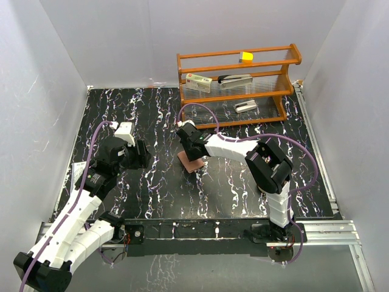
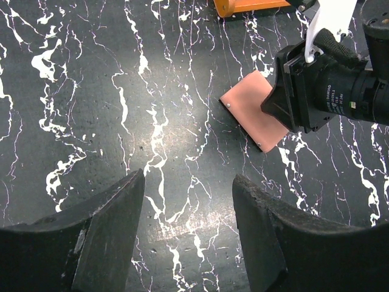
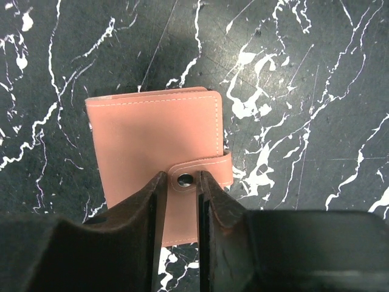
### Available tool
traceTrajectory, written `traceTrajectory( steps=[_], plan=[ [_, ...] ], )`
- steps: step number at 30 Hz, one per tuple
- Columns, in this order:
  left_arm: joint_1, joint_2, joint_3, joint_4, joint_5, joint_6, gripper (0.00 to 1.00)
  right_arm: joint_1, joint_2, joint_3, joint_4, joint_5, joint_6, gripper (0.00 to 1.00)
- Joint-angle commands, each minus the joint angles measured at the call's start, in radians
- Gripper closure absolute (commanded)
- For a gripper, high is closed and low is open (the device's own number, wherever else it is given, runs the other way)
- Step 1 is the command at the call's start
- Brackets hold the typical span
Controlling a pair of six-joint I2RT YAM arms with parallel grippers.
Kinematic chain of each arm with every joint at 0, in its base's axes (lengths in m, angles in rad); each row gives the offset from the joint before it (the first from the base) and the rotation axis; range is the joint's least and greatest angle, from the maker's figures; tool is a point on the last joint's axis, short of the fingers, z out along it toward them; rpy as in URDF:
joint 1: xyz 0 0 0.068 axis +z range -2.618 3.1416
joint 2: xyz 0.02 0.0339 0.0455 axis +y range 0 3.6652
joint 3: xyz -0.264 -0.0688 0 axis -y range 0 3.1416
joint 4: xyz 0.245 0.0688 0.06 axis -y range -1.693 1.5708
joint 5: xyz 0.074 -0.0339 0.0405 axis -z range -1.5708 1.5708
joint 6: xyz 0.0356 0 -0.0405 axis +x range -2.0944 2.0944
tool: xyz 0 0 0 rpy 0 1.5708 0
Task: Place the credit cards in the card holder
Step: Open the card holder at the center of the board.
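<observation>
At the left, the left gripper [image 1: 137,155] hangs released over the bare black marbled counter [image 1: 152,188], its fingers wide apart with nothing between them. Near the counter's middle lies the card holder [image 3: 152,140], folded closed and flat, its snap strap [image 3: 209,167] wrapped over one edge. The right gripper [image 3: 181,177] is down on it, fingers narrowed on either side of the snap; whether they actually pinch the strap I cannot tell. Behind, to the right, stands an orange wooden rack [image 1: 237,85].
</observation>
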Motion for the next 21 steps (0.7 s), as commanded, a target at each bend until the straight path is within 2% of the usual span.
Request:
traceTrajectory(
  steps=[1,5,10,14,18,21],
  plan=[
    [-0.002,0.0,0.0,0.001,-0.013,0.017,0.41,-0.002,0.044,-0.038,0.039,0.027,-0.006,0.84],
    [0.0,0.01,0.0,-0.001,-0.018,0.015,0.42,-0.002,0.018,-0.059,0.043,0.043,-0.001,1.0],
    [-0.001,0.029,0.0,-0.006,-0.006,-0.022,0.43,-0.002,-0.036,-0.095,0.059,0.03,0.022,1.0],
    [-0.002,0.044,-0.001,-0.015,0.039,-0.121,0.46,-0.002,-0.096,-0.141,0.074,-0.016,0.057,1.0],
    [-0.001,0.053,-0.053,0.043,0.175,-0.268,0.47,-0.001,-0.191,-0.199,0.106,-0.095,0.107,1.0],
    [-0.001,0.06,-0.118,0.147,0.298,-0.384,0.48,-0.001,-0.278,-0.249,0.14,-0.136,0.141,1.0]
  ],
)
